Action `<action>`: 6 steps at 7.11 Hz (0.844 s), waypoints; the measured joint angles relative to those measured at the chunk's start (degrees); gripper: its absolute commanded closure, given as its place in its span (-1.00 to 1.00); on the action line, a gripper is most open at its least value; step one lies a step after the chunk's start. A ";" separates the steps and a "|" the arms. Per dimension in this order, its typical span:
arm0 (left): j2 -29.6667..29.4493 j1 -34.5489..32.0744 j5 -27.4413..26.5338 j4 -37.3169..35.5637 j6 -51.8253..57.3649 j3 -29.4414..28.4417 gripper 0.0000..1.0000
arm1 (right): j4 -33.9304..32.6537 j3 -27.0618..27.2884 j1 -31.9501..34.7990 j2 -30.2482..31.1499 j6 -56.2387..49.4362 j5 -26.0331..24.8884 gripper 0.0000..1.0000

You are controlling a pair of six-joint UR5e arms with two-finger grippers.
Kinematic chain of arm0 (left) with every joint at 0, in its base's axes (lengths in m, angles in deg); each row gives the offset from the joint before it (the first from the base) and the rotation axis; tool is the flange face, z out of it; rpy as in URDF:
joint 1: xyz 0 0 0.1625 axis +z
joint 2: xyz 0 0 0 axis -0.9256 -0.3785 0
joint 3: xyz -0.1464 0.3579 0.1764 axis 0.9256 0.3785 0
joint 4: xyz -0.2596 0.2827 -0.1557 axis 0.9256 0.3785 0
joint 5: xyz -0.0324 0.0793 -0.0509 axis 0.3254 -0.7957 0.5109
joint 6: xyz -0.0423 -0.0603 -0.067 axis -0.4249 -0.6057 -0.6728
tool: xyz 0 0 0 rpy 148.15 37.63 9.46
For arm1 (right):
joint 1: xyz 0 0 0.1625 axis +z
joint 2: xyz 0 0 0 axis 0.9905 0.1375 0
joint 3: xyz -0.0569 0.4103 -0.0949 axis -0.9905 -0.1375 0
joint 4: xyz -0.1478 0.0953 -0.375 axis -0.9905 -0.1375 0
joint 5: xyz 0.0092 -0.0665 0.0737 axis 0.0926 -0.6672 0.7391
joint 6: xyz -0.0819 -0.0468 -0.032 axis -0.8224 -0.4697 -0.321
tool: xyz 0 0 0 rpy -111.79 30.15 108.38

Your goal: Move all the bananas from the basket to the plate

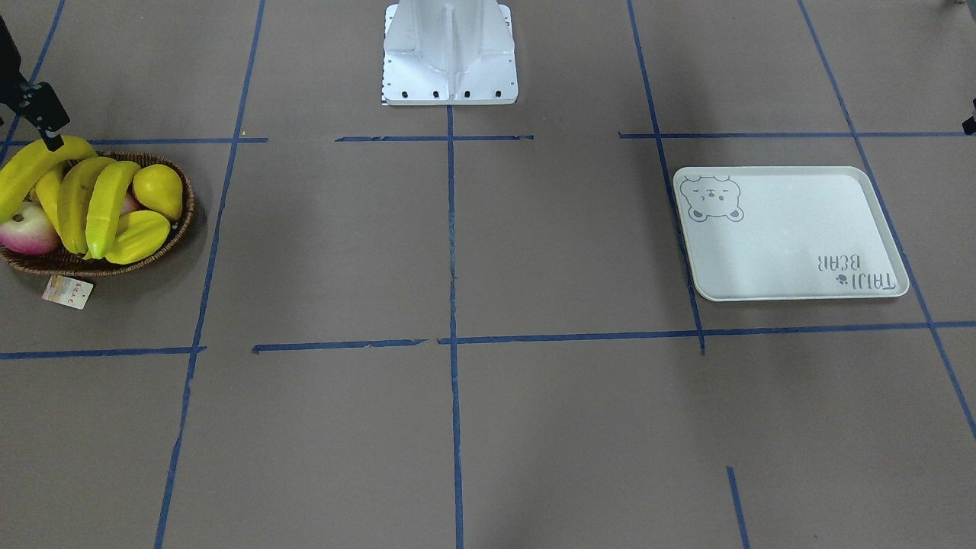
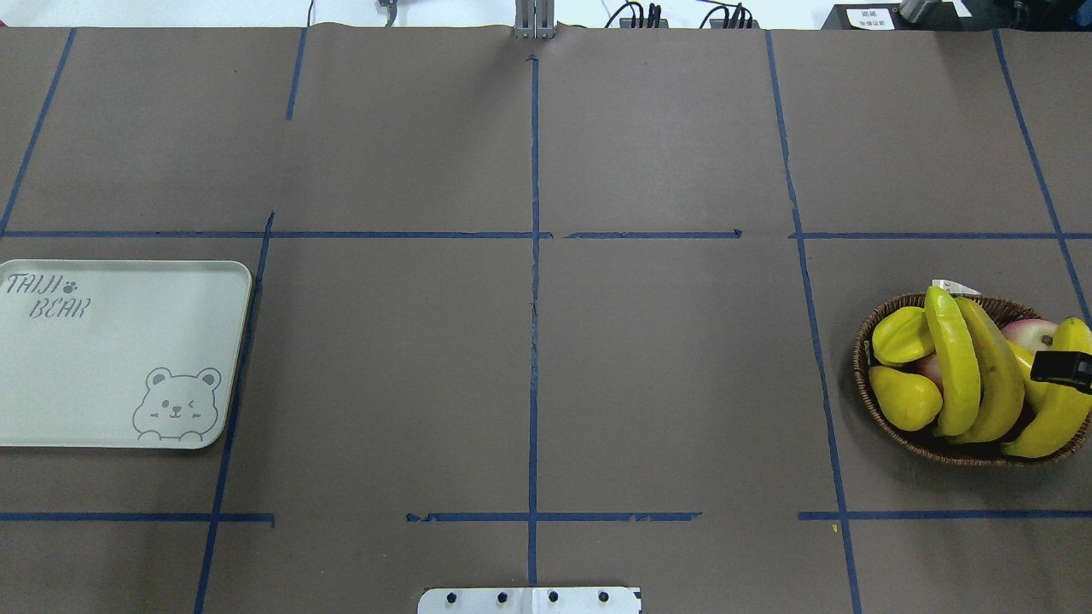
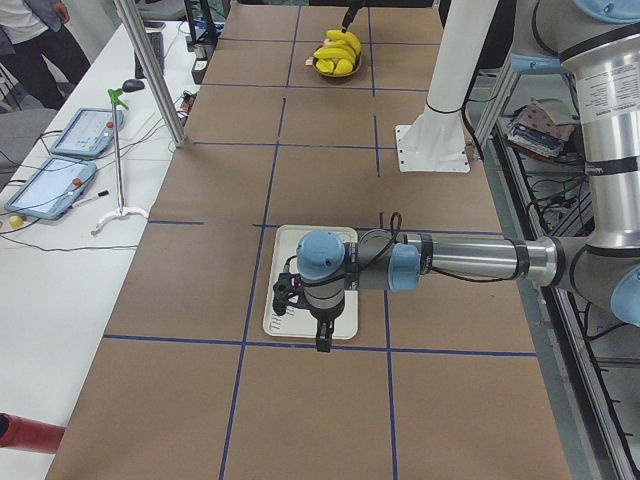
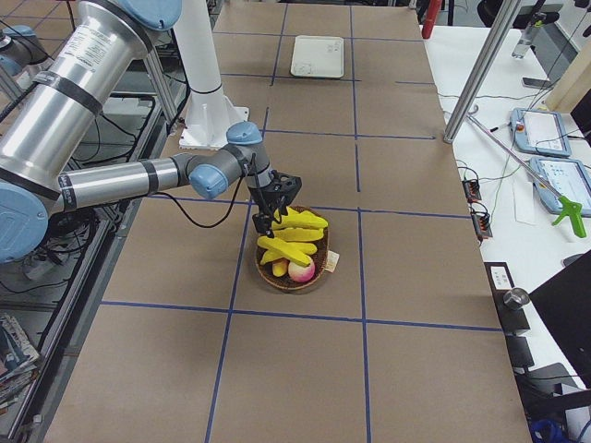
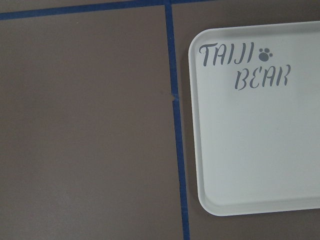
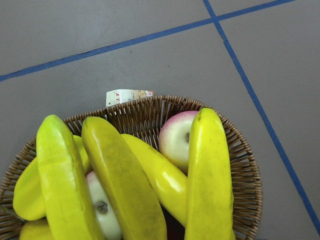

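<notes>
A wicker basket point(image 1: 179, 225) holds several bananas: one on top point(image 1: 34, 171), two side by side point(image 1: 76, 202) point(image 1: 107, 206). They also show in the overhead view point(image 2: 955, 367) and the right wrist view point(image 6: 210, 175). My right gripper point(image 1: 46, 130) is above the basket, its black fingers over the bananas. It is open. The plate point(image 1: 785, 229) is empty. My left gripper point(image 3: 320, 335) hangs over the plate's point(image 3: 285, 300) end. It shows only in the side view, and it is open.
The basket also holds a yellow pear point(image 1: 158, 191), a starfruit point(image 1: 141, 235) and a pink apple point(image 1: 27, 229). A paper tag point(image 1: 67, 292) hangs from its rim. The robot's white base point(image 1: 450, 53) stands mid-table. Blue tape lines cross the brown tabletop.
</notes>
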State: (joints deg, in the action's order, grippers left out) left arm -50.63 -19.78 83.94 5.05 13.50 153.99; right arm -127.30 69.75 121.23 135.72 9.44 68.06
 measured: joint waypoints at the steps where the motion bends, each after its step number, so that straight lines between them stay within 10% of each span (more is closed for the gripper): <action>1: -0.10 0.00 0.00 0.00 0.00 0.00 -1.00 | 0.83 -0.65 -4.69 0.72 4.70 -4.12 -1.00; 6: -0.16 0.00 0.08 0.00 0.00 0.00 -1.00 | 1.19 -4.93 -11.80 1.05 9.42 -9.96 -0.98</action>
State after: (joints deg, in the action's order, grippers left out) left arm -50.80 -19.78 84.02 5.05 13.50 153.99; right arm -126.12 64.82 109.43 136.77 18.86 58.09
